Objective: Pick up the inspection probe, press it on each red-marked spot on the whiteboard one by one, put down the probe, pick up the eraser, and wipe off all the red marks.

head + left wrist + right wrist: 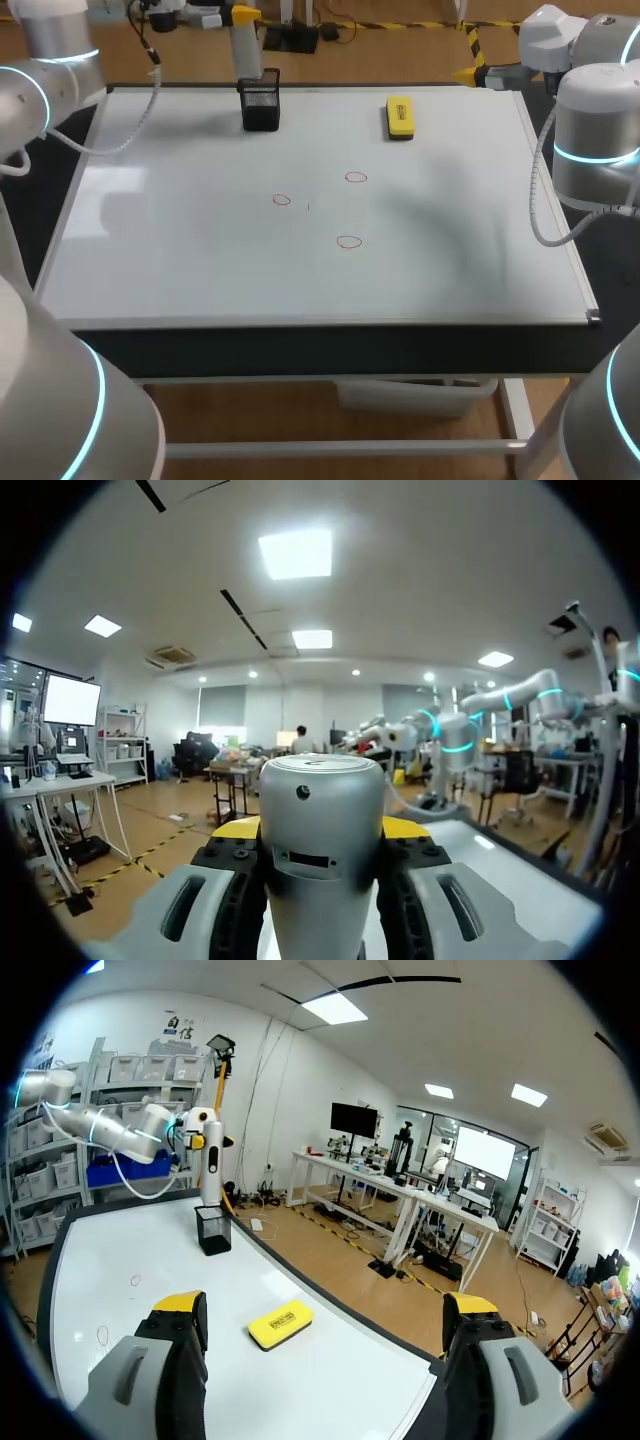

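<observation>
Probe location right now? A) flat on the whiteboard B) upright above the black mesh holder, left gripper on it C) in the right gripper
B: the inspection probe is held above the black mesh holder, gripped between the left gripper's fingers; the right gripper is open and empty.

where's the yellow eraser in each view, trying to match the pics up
Head view: the eraser lies near the whiteboard's far edge, right of the black holder.
Left wrist view: not in it.
Right wrist view: the eraser lies on the whiteboard, ahead of the open gripper.
Shared landmark: the silver probe, seen in all three.
</observation>
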### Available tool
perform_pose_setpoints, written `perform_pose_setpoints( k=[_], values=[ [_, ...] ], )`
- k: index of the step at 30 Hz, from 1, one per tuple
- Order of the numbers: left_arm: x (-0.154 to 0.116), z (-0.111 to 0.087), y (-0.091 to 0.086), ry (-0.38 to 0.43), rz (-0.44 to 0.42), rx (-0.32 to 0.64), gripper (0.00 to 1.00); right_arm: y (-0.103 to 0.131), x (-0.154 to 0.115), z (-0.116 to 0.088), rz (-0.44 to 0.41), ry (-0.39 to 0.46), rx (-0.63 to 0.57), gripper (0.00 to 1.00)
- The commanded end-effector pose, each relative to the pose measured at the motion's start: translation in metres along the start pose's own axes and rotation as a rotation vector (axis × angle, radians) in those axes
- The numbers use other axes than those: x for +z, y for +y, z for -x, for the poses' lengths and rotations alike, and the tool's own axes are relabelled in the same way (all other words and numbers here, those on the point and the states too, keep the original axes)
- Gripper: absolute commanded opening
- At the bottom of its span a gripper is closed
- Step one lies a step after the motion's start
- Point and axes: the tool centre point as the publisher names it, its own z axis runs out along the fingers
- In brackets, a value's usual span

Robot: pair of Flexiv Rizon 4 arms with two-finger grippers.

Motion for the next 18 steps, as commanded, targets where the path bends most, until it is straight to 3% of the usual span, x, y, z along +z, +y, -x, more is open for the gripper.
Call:
perform_pose_setpoints(
  k=[1,18],
  values=[
    [-0.014,-0.011,-0.006,-0.022,0.014,0.006,0.00,0.000,0.000,0.001,-0.001,0.001,0.000,1.00],
    [-0.083,-0.040,-0.001,-0.109,0.055,0.018,0.00,0.000,0.000,0.001,-0.001,0.001,0.000,1.00]
  ],
)
